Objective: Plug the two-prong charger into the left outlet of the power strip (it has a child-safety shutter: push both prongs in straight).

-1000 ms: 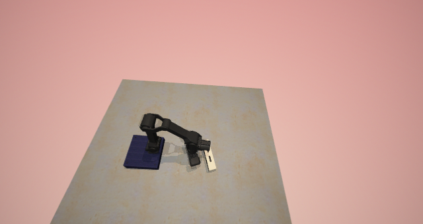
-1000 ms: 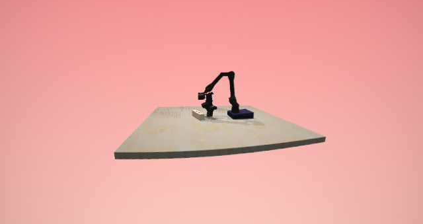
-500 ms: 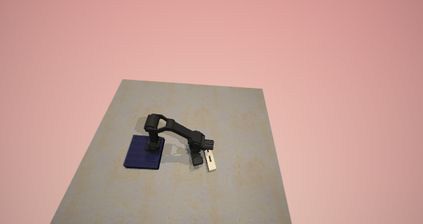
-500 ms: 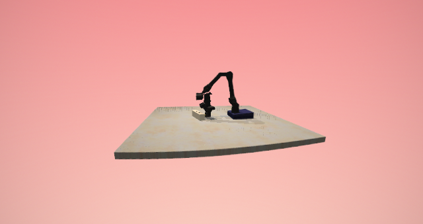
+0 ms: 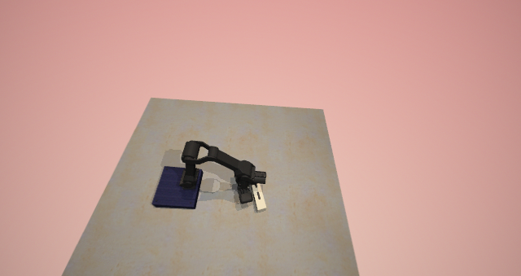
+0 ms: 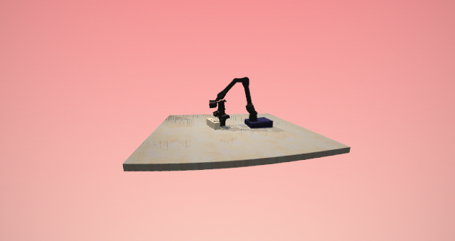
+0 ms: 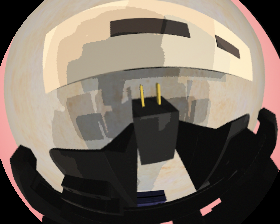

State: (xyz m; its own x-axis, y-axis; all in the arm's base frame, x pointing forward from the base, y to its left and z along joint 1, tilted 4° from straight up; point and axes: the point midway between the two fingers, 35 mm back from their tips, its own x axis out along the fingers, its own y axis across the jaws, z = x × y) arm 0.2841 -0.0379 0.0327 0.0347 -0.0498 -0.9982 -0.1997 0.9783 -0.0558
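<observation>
The dark two-prong charger (image 7: 157, 136) is held between the fingers of my gripper (image 7: 149, 124) (image 6: 222, 124). Its two gold prongs (image 7: 150, 95) point away from the wrist camera and are out in the open, not in a slot. The cream power strip (image 5: 260, 205) (image 6: 213, 124) (image 7: 136, 52) lies on the table right beside the gripper. In the wrist view, two dark outlet recesses show in it, one (image 7: 150, 28) above the prongs and another (image 7: 227, 46) to the right. The prong tips appear just short of the strip's near edge. The arm hides part of the strip in the top view.
The arm stands on a dark blue base block (image 5: 175, 194) (image 6: 264, 123), which lies to the left of the strip in the top view. Both stand on the mottled grey-beige table (image 5: 285, 243) (image 6: 199, 148). The arm's shadow falls between base and strip.
</observation>
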